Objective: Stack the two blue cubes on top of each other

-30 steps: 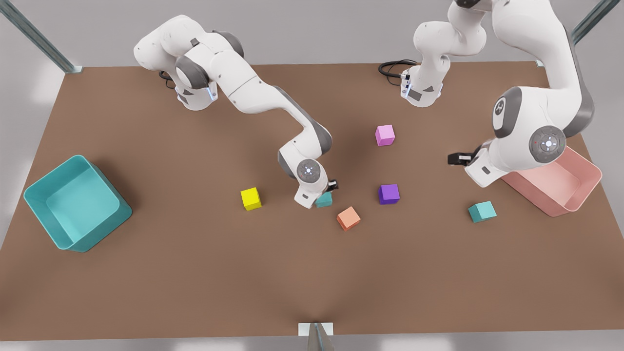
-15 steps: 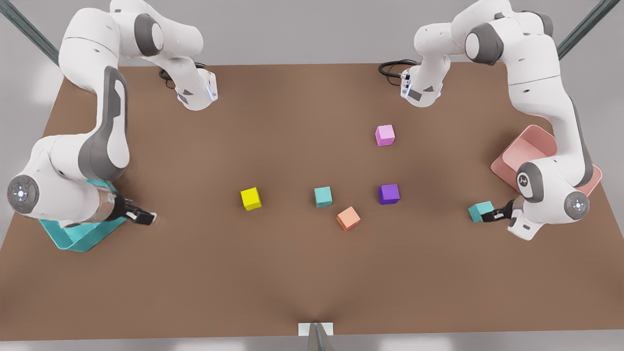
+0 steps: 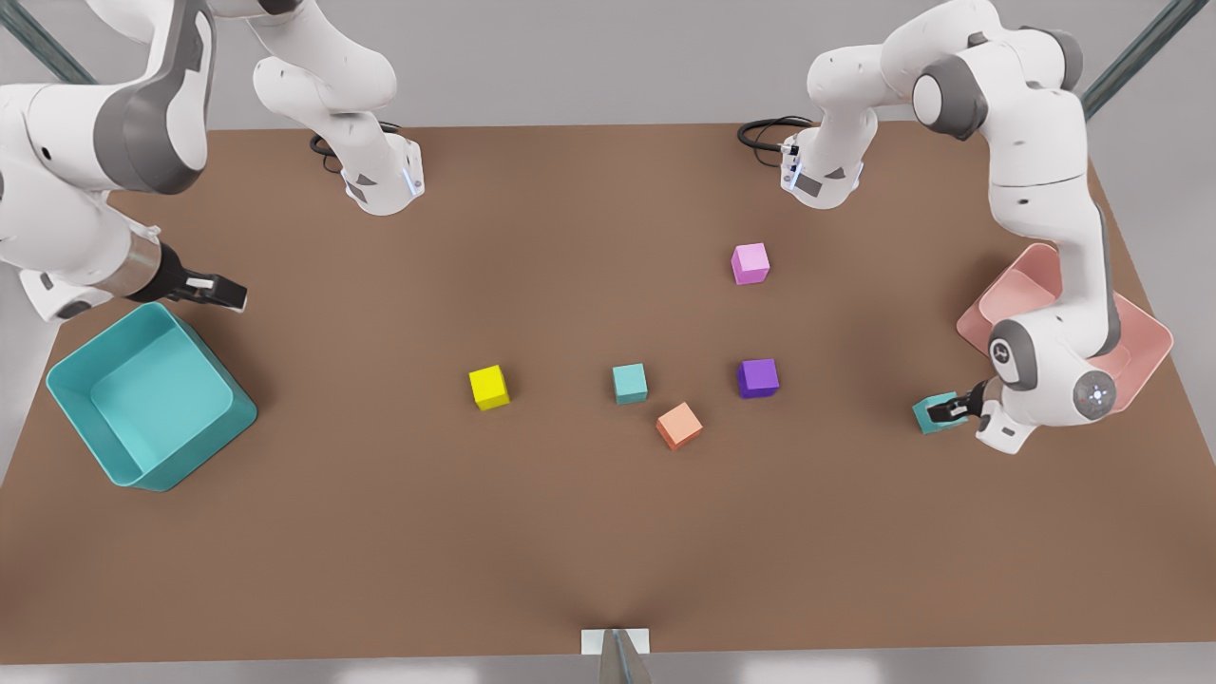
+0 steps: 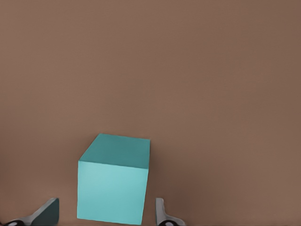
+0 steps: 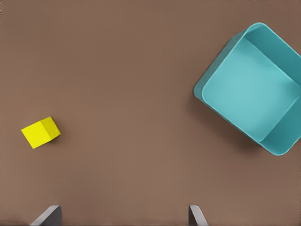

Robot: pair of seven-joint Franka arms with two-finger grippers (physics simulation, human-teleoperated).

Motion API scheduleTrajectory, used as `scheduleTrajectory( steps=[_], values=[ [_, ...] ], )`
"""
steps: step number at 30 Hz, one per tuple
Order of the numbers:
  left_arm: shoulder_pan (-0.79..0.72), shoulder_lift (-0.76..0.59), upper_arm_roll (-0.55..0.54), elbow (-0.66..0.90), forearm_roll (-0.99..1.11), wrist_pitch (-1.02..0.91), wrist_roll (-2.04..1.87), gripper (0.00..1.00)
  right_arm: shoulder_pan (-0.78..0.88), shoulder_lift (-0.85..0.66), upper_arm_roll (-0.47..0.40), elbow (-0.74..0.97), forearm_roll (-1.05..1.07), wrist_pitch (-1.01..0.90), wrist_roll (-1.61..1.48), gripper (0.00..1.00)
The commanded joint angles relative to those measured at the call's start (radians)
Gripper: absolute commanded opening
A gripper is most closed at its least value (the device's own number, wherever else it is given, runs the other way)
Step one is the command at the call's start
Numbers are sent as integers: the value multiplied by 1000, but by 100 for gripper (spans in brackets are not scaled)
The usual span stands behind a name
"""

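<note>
Teal cube (image 4: 114, 181) sits between the spread left end effector (image 4: 106, 215) fingers, untouched.

A brown table (image 3: 570, 532) stands against grey surroundings, metal struts (image 3: 1130, 47) at its corners.

The left gripper (image 3: 942, 414) straddles one blue cube (image 3: 935, 414), fingers (image 4: 162, 214) apart, the pink bin (image 3: 1145, 347) close behind its arm. Around the other blue cube (image 3: 629, 383), the orange cube (image 3: 678, 425) crowds one corner; the yellow cube (image 3: 488, 387) and purple cube (image 3: 758, 377) stand farther off. Bare counter (image 3: 570, 532) lies nearer the camera.
</note>
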Motion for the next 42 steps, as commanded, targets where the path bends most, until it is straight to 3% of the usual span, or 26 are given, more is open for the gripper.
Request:
scheduleTrajectory(
  steps=[1,8,10,11,15,19,21,23,24,26,31,37,42],
  values=[
    [0,14,0,-3,0,12,19,100,-1,3,0,-2,-4,-7,-246,100],
    [-3,63,-3,-1,-23,77,19,100,-1,14,-2,-1,-1,-13,-237,100],
    [-4,69,-3,-1,-23,77,17,67,-1,14,-2,1,-2,-24,-237,100],
    [-4,69,-3,-1,-23,77,17,56,-1,14,-2,1,-2,-24,-235,100],
    [-4,73,-17,3,-21,77,17,56,-1,15,-4,1,-1,-24,-232,100],
    [-35,-9,-87,9,-20,61,-53,56,-1,17,-4,2,-1,-26,-232,100],
    [-185,-115,-110,22,-19,-87,-187,56,-1,17,-4,2,-1,-26,-232,100],
    [-459,-115,-112,236,-16,-331,-431,56,1,17,-4,1,-1,-26,-232,100],
    [-619,-97,-112,255,-10,-331,-481,56,1,17,-4,1,-1,-26,-231,100],
    [-751,1,-138,364,-84,-331,-601,56,1,17,-4,1,-1,-26,-232,100],
    [-817,103,-183,416,-56,-295,-676,56,1,18,-4,1,-1,-26,-231,100],
    [-809,103,-189,358,-87,-71,-678,56,2,20,-4,1,1,-24,-231,100],
    [-782,113,-189,350,-67,-14,-678,56,10,63,-8,30,4,-15,-244,100]
  ],
)
